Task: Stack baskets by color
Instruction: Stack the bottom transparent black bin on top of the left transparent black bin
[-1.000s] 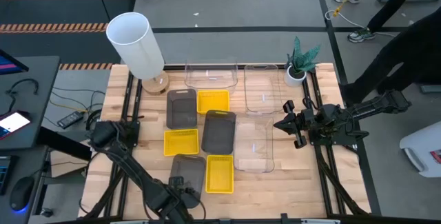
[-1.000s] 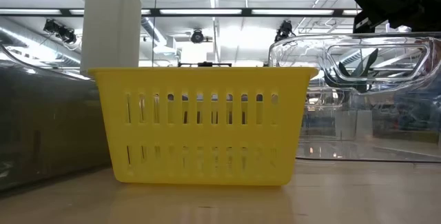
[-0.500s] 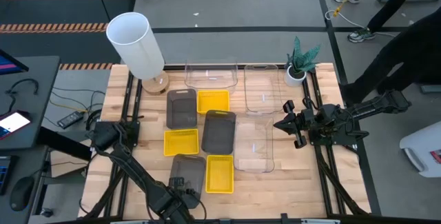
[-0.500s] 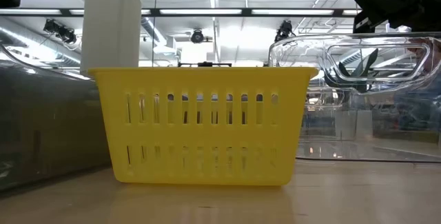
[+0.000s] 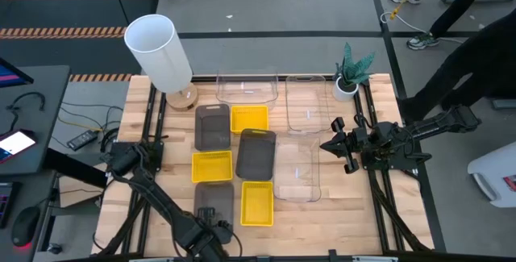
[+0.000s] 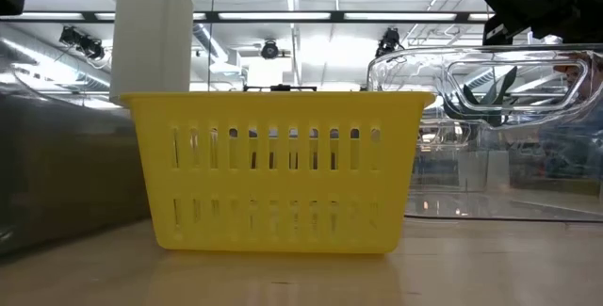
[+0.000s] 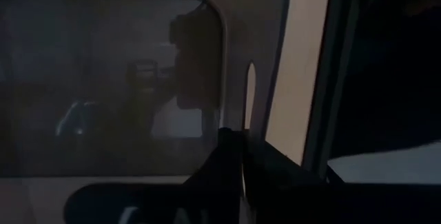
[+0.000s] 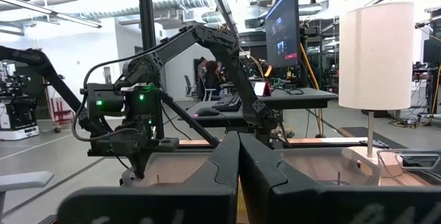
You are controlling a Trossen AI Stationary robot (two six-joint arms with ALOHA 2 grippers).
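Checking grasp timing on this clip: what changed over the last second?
The left tool closed its fingers, apparently on the near rim of the nearest dark grey basket, and that basket shifted slightly toward the table's left. The right tool, shut beside the clear baskets, and the yellow basket next to the grey one stayed as they were.

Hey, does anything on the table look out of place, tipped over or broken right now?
Nothing stands out. The grey baskets, yellow baskets and clear baskets all sit flat and upright, unstacked. The white cylinder and small plant stand upright at the far edge.
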